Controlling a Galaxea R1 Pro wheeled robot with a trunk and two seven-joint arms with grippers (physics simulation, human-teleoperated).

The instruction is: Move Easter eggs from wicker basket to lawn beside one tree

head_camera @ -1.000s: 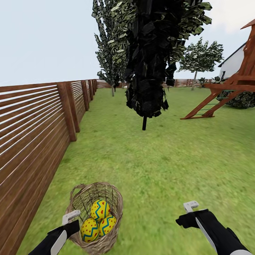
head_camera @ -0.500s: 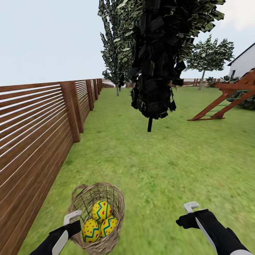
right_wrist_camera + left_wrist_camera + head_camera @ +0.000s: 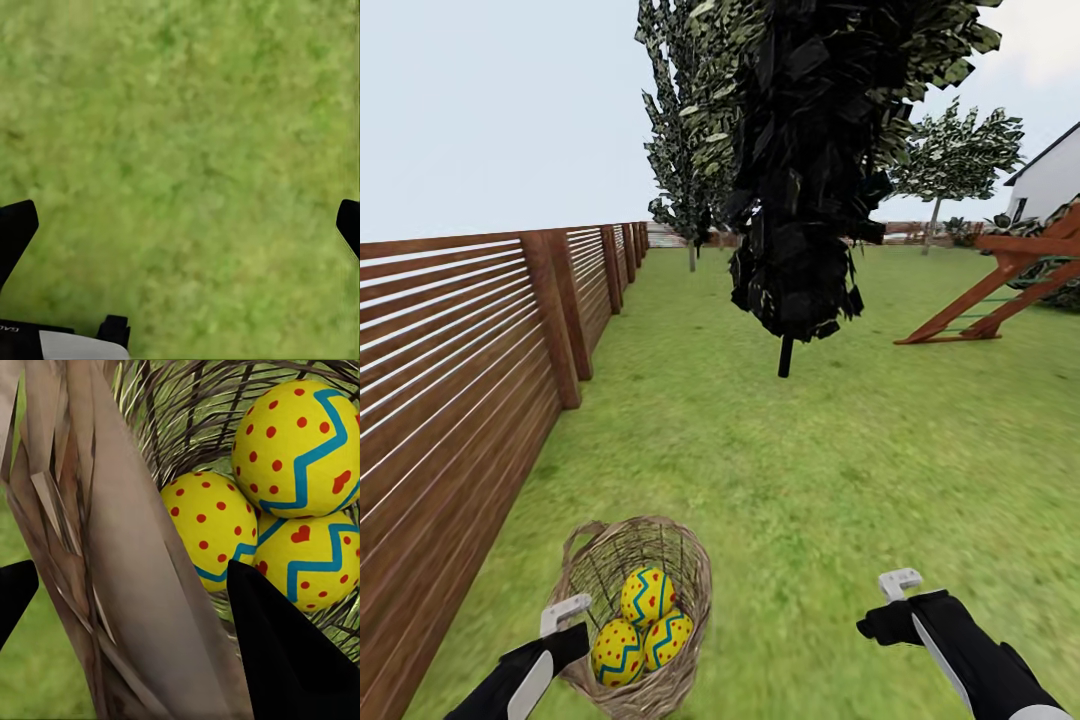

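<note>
Both arms low and forward at the bottom of the head view, black-and-white forearms angled inward toward centre. Left gripper [image 3: 565, 625]: white bracket on top, black body pointing forward. In the left wrist view the jaws are spread wide, one dark fingertip [image 3: 289, 649] large and close, the other at the opposite frame edge. Right gripper [image 3: 880, 625]: same pose, mirrored, wrist level, white bracket up. Right wrist view has the jaws wide apart too, fingertips [image 3: 15, 232] at opposite frame edges, nothing between them.
</note>
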